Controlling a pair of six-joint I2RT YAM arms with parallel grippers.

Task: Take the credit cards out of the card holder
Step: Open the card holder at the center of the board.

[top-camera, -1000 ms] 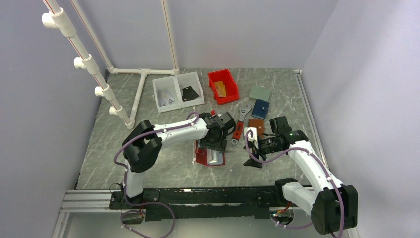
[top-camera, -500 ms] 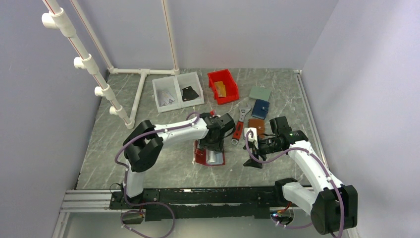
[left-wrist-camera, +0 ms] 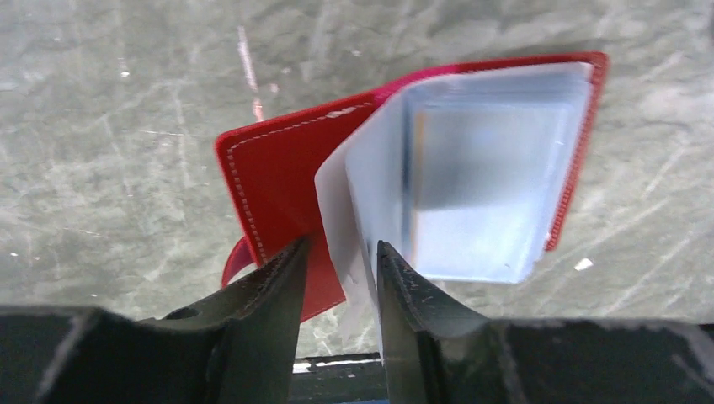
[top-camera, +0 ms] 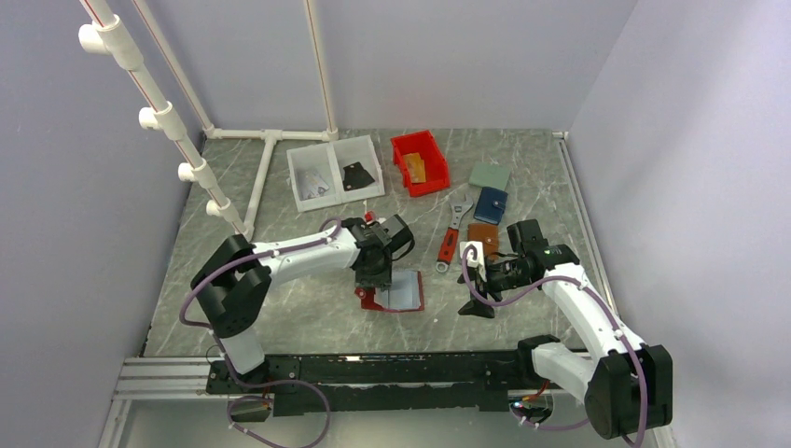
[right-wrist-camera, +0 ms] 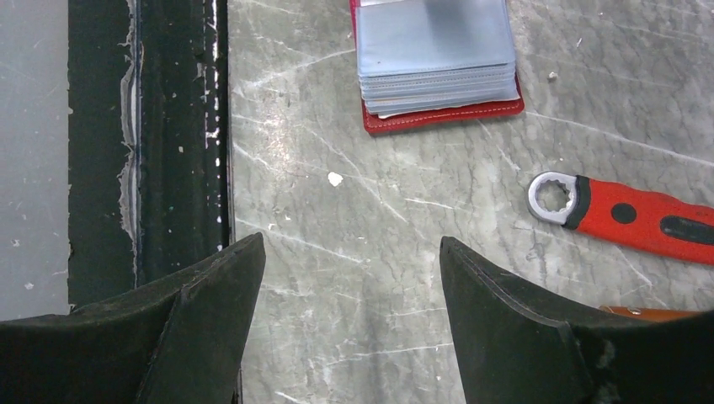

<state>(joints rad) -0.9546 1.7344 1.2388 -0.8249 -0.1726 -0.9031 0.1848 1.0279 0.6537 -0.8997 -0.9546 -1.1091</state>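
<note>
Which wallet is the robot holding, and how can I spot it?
Look at the grey table, towards its front edge in the middle, right at the left gripper. The card holder lies open there. It is the only red wallet, with pale blue-grey pockets showing; the blue wallet and brown wallet sit farther right.

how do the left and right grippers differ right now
The left gripper has jaws nearly together, pinching a pale sleeve of the card holder; the right gripper has jaws spread wide, holding nothing. The left sits at the holder; the right hangs over the table near a wrench. Both point downward.
</note>
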